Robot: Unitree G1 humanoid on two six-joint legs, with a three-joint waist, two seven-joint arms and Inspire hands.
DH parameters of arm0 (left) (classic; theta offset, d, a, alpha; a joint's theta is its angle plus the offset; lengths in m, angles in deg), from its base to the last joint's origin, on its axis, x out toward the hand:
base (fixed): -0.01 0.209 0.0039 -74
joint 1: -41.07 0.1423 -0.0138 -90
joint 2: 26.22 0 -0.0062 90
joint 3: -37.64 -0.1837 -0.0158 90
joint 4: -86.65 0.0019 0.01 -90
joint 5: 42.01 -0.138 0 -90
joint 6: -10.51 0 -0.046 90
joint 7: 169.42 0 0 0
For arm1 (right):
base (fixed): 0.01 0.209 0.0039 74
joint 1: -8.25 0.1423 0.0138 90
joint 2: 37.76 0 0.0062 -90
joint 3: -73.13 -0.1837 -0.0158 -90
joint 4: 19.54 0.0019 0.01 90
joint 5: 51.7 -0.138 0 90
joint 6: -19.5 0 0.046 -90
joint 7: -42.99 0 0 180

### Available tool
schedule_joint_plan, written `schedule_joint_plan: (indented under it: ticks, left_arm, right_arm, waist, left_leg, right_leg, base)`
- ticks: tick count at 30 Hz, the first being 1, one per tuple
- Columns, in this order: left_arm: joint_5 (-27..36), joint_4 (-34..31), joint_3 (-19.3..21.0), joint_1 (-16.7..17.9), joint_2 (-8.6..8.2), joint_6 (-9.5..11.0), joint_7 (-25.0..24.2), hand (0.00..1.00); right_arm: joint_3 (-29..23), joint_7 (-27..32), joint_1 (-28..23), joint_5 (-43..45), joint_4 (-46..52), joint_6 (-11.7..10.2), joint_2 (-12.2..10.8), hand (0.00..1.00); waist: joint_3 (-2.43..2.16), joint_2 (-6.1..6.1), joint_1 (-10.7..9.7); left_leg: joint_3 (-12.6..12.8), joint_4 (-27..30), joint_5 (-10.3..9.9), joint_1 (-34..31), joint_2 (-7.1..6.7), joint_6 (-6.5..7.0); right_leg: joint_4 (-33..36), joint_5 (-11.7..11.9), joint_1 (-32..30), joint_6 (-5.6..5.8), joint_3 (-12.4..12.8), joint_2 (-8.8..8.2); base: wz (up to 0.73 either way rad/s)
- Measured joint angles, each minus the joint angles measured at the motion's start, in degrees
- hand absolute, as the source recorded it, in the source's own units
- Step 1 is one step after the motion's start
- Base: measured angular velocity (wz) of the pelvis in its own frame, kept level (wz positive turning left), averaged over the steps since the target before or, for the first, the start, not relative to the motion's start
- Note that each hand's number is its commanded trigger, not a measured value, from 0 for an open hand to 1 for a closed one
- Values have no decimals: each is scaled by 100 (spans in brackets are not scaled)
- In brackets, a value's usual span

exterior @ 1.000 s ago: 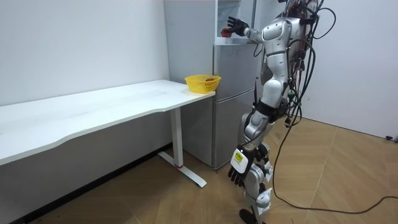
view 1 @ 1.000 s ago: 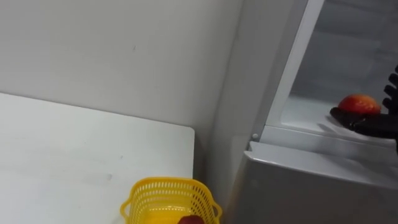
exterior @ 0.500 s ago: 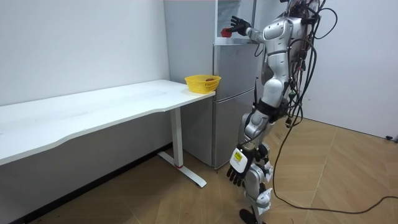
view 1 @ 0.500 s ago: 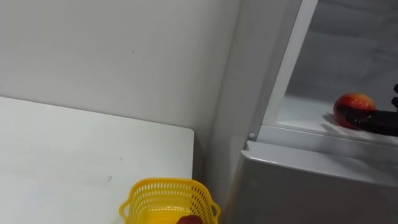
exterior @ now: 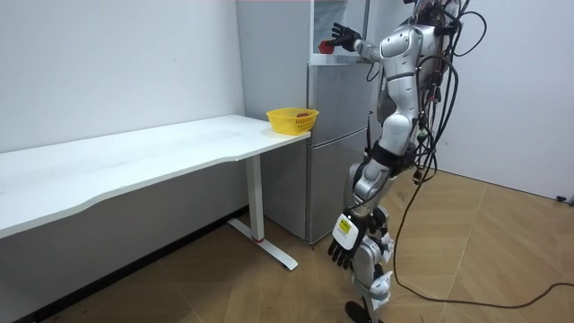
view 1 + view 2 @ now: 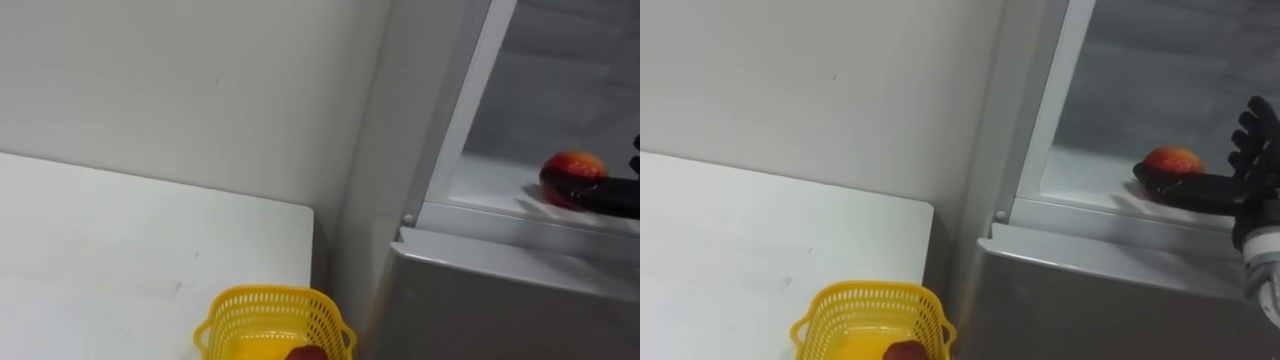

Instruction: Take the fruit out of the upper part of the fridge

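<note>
A red-orange round fruit [image 6: 1171, 161] lies on the white shelf [image 6: 1090, 170] of the open upper fridge compartment. My right hand [image 6: 1252, 150] reaches in from the right, open. Its thumb lies along the fruit's front lower side and its fingers are spread upright just right of the fruit. In the room view I stand upright in front of the fridge [image 5: 336, 144] with the right hand [image 5: 339, 37] raised to the top compartment. My left hand [image 5: 342, 244] hangs by my leg with relaxed fingers.
A yellow mesh basket [image 6: 271, 318] stands on the white table [image 6: 120, 250] at its corner beside the fridge, with a dark red item [image 6: 305, 353] inside. The closed lower fridge door's top [image 6: 500, 290] lies below the shelf. A white wall is behind.
The view has shifted slightly. My right hand stays at the fruit, its thumb still against it; the fruit has not left the shelf.
</note>
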Motion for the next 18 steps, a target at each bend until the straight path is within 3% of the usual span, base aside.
schedule_joint_plan:
  ticks: [4, 16, 18]
  left_arm:
    - [-5, 2, -24, 96, -1, -3, -6, 0]
    - [-26, -4, -70, 197, 1, -23, -67, 0]
    - [-24, -21, -162, 206, 14, -25, -69, 0]
  right_arm:
    - [3, -14, 0, 0, -240, -1, 0, 0]
    - [59, -258, -1, 181, -607, -2, 0, 0]
    - [154, -263, 2, 191, -704, -79, 33, 0]
  waist:
    - [26, -31, 3]
    - [27, -37, 100]
    - [24, -40, 114]
  left_leg:
    - [-136, 1, 0, 12, -12, 0]
    - [-320, 25, 0, 10, -36, 1]
    - [-358, 22, 0, 11, -50, 1]
  right_leg:
    - [-4, -24, 34, -4, -36, -3]
    - [13, -87, 80, -8, -176, -57]
    - [12, -121, 79, 5, -203, -75]
  base:
    - [9]
    - [6]
    - [13]
